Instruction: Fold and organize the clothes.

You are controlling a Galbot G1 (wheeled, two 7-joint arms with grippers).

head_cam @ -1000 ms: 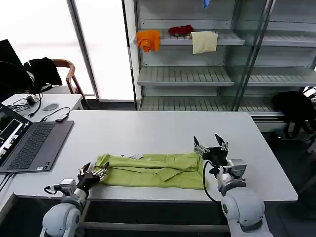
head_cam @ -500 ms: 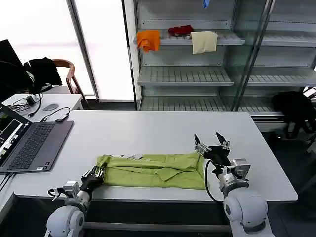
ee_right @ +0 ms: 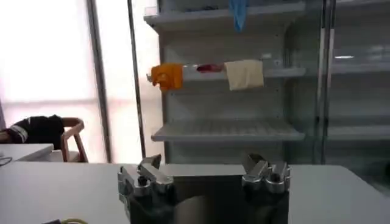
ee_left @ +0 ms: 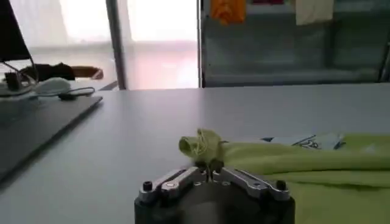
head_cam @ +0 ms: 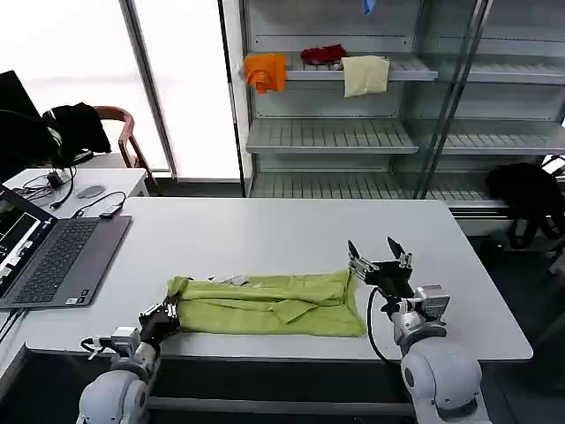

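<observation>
This place looks like an office or a test lab with a shop corner. A white table [head_cam: 265,238] carries an open laptop [head_cam: 48,256], and cables lie on a second desk [head_cam: 84,181] beside a wooden chair [head_cam: 124,132]. Behind stand glass-fronted metal shelves [head_cam: 353,132] as in a store, with orange, red and cream cloths [head_cam: 318,66], next to bright large windows [head_cam: 115,79].

The T-shirt [ee_left: 317,159] runs off the left wrist view's edge; its print is too small to read. The laptop [head_cam: 44,252] is cut at the head view's left edge.
</observation>
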